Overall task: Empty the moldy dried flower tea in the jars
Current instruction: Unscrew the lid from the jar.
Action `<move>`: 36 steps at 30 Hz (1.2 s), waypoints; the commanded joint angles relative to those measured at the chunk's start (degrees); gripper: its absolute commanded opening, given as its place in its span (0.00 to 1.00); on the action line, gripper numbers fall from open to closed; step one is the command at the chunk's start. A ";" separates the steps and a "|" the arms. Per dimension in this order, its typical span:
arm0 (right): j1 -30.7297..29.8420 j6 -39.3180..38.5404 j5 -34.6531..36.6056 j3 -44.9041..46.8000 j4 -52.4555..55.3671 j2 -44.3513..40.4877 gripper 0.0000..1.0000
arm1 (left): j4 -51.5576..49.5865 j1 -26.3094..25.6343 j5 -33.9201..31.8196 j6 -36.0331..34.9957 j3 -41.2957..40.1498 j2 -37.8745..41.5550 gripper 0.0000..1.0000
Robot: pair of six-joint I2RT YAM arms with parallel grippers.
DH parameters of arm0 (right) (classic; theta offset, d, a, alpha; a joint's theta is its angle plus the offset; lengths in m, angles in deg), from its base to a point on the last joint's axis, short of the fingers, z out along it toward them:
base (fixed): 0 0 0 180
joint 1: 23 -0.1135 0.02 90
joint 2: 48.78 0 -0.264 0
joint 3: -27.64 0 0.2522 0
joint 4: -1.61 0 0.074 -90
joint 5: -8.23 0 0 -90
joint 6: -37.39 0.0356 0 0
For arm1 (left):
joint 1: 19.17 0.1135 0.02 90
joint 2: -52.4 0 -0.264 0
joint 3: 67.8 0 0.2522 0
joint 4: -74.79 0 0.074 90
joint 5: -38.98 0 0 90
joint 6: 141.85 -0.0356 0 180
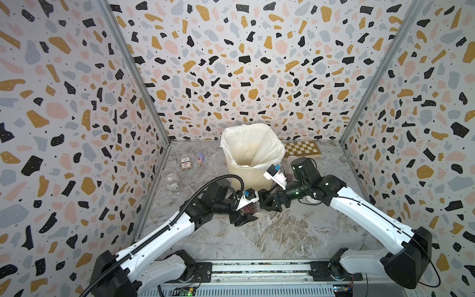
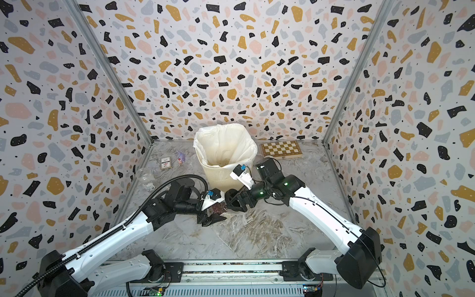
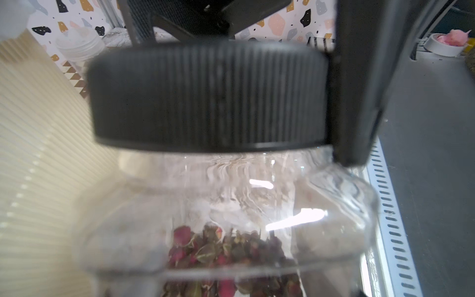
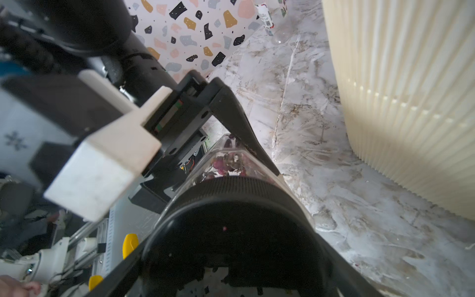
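Centrally in both top views, the left tool (image 1: 247, 215) grips the jar (image 1: 250, 208) of moldy dried flower tea (image 3: 226, 246); the right tool (image 1: 266, 202) clamps its black lid (image 3: 208, 95).

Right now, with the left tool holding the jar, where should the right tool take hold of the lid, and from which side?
Grip the lid by its ribbed side wall, pinching across its width and coming end-on at its flat top. The left tool holds the jar by the body, so only the lid end looks free, and the ribs suit twisting.
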 commanded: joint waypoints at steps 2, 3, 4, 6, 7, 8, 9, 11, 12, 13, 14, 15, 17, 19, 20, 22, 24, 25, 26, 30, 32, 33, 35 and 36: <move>0.00 -16.82 0.06 2.87 -3.65 -4.96 0.75 | -1.44 0.33 8.31 -0.61 1.68 0.54 0.68; 0.00 -19.37 -0.12 3.43 -3.98 -5.73 0.75 | -1.84 0.29 8.65 -0.61 1.86 0.48 0.68; -0.01 -23.40 -1.07 3.94 -4.00 -6.56 0.75 | -2.27 0.35 8.94 -0.55 1.98 0.46 0.68; 0.17 -28.72 -1.89 5.46 -4.44 -8.58 0.77 | -2.83 0.53 9.46 -0.75 2.03 0.52 0.68; 0.52 -30.92 -1.91 6.34 -4.93 -9.54 0.78 | -3.11 0.55 9.90 -0.81 1.93 0.53 0.68; 0.90 -32.92 -2.27 6.94 -5.13 -10.26 0.78 | -3.45 0.64 10.29 -0.82 1.97 0.47 0.68; 1.27 -34.14 -2.86 7.12 -5.14 -10.68 0.78 | -3.76 0.74 10.81 -0.95 2.07 0.52 0.68; 2.47 -35.30 -4.01 7.19 -5.14 -11.10 0.78 | -4.37 0.90 11.92 -0.87 2.10 0.31 0.68; 3.08 -35.42 -4.66 7.13 -5.10 -11.07 0.78 | -4.56 0.97 12.27 -0.80 2.10 0.19 0.68; 3.79 -35.25 -5.43 7.09 -5.22 -10.90 0.77 | -4.74 1.04 12.48 -0.86 2.20 0.09 0.68; 4.57 -34.59 -6.34 7.00 -5.37 -10.76 0.77 | -4.92 1.00 12.21 -0.94 2.18 -0.10 0.68; 5.22 -33.81 -7.48 6.92 -5.37 -10.51 0.76 | -5.05 1.01 11.69 -1.00 2.11 -0.27 0.68; 6.53 -31.89 -10.50 6.31 -5.44 -9.87 0.75 | -5.23 1.00 10.70 -1.48 2.02 -0.26 0.67; 7.19 -30.71 -13.02 6.38 -6.07 -9.80 0.73 | -5.32 1.03 10.68 -1.61 1.84 -0.26 0.67; 7.41 -30.63 -13.46 6.54 -6.25 -9.92 0.73 | -5.36 1.08 11.08 -1.58 1.81 -0.28 0.67; 7.39 -31.67 -13.23 7.03 -6.32 -10.43 0.73 | -5.47 1.10 11.96 -1.41 1.80 -0.52 0.67; 7.42 -32.87 -12.88 7.33 -5.66 -10.78 0.73 | -5.82 1.17 13.13 -1.27 1.98 -0.70 0.67; 7.30 -33.47 -12.61 7.35 -5.34 -10.88 0.73 | -5.92 1.27 13.88 -1.06 2.11 -0.87 0.67; 7.31 -33.68 -12.23 7.38 -5.29 -10.99 0.73 | -6.13 1.35 14.33 -0.93 2.40 -1.09 0.67; 6.93 -33.50 -11.80 7.37 -5.75 -10.47 0.73 | -6.73 1.34 15.38 -1.05 3.12 -1.84 0.67; 6.35 -33.40 -11.65 7.10 -5.67 -9.89 0.73 | -6.47 1.37 15.09 -1.02 3.14 -1.85 0.67; 5.81 -33.10 -11.16 7.07 -5.75 -9.62 0.75 | -6.24 1.34 14.67 -1.01 3.06 -1.80 0.67; 4.79 -32.36 -9.70 6.87 -5.82 -8.96 0.78 | -5.49 1.34 14.37 -0.66 2.93 -1.68 0.66; 4.24 -32.08 -9.04 6.64 -5.69 -8.50 0.80 | -4.76 1.34 14.35 -0.27 2.90 -1.61 0.66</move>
